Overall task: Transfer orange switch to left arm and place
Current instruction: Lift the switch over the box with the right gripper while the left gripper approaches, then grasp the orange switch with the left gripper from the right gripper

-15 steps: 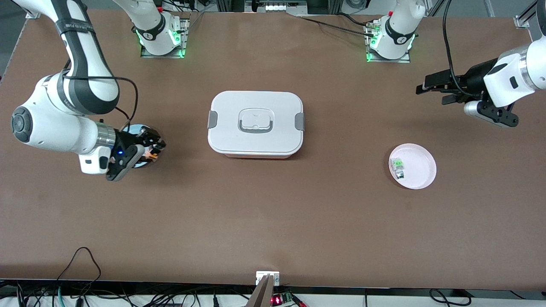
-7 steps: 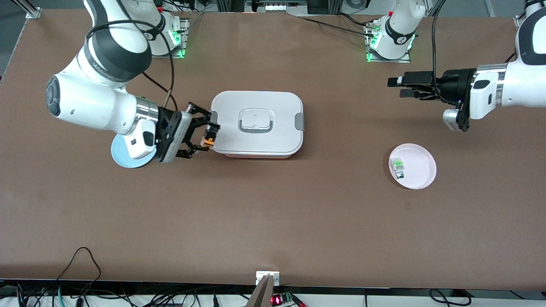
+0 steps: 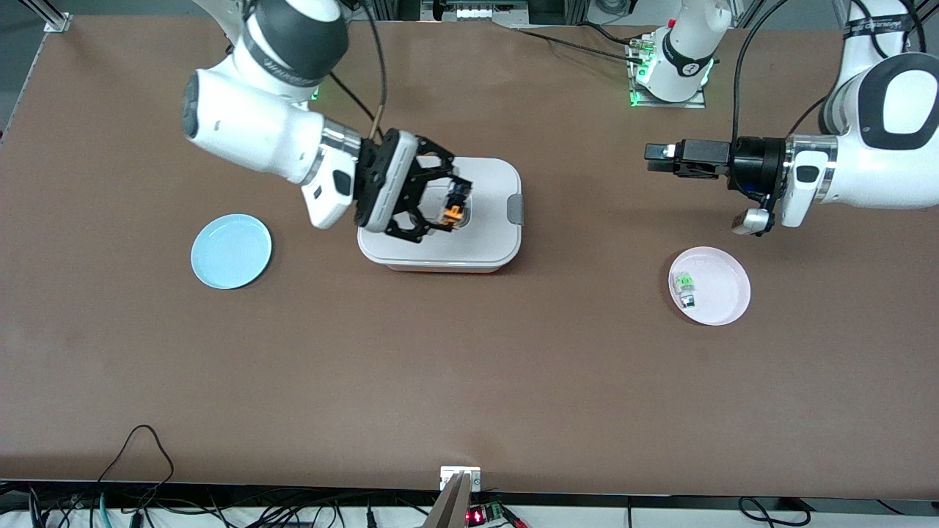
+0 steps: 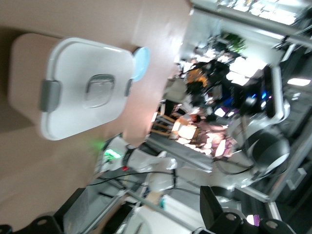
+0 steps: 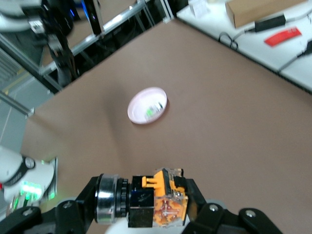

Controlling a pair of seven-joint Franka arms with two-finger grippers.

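Note:
The orange switch point(image 3: 452, 213), black-bodied with orange parts, is pinched endwise in my right gripper point(image 3: 450, 206), which hangs over the lid of the white box point(image 3: 488, 238). In the right wrist view the switch point(image 5: 157, 204) sits crosswise between the two black fingers. My left gripper point(image 3: 650, 157) is open and holds nothing. It hovers over bare table toward the left arm's end and points at the box. The left wrist view shows the box point(image 4: 78, 87) with its grey clips and recessed handle.
A pale blue plate point(image 3: 231, 251) lies bare toward the right arm's end. A pink plate point(image 3: 726, 297) toward the left arm's end holds a green and white switch point(image 3: 684, 286). Open brown table lies nearer the front camera.
My right arm lifted the orange switch off the blue plate and swung it over the box. My left gripper moved toward the box, still open.

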